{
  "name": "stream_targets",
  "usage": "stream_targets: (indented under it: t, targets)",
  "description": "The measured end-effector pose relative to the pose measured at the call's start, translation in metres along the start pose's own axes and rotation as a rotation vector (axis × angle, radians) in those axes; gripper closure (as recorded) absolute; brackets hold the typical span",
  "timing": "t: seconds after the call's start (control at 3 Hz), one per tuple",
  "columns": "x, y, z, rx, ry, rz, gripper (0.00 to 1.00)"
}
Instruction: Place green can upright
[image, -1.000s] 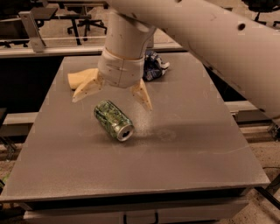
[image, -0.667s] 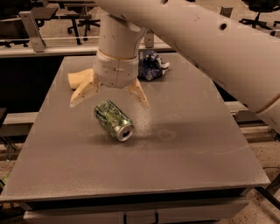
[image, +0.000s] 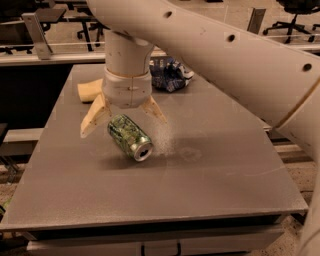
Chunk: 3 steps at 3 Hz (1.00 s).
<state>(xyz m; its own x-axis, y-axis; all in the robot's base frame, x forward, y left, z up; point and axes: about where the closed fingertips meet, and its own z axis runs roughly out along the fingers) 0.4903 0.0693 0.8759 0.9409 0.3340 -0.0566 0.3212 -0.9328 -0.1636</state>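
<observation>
Colours: green can (image: 130, 137) — green body, pale mottled print, silver rim. Above it the pincer (image: 124, 127), cream-white housing, tan fingers splayed apart. The surface (image: 210, 175) is grey and finely speckled. At the back — bag (image: 170, 76) blue and white, sponge block (image: 89, 90) pale yellow.

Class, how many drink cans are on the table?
1. The can lies on its side near the table centre, under the open hand. The arm may hide others.

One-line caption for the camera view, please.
Open claw hovers over the green can lying on its side on the grey table, bag and sponge behind.
</observation>
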Motion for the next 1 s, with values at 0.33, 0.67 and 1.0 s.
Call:
stream_targets:
  t: [0.33, 0.67, 1.0]
  targets:
    - [0.000, 0.002, 0.009, -0.024, -0.016, -0.071, 0.00]
    - [0.000, 0.007, 0.016, -0.056, -0.033, -0.136, 0.00]
    - [0.001, 0.012, 0.022, -0.086, -0.046, -0.184, 0.00]
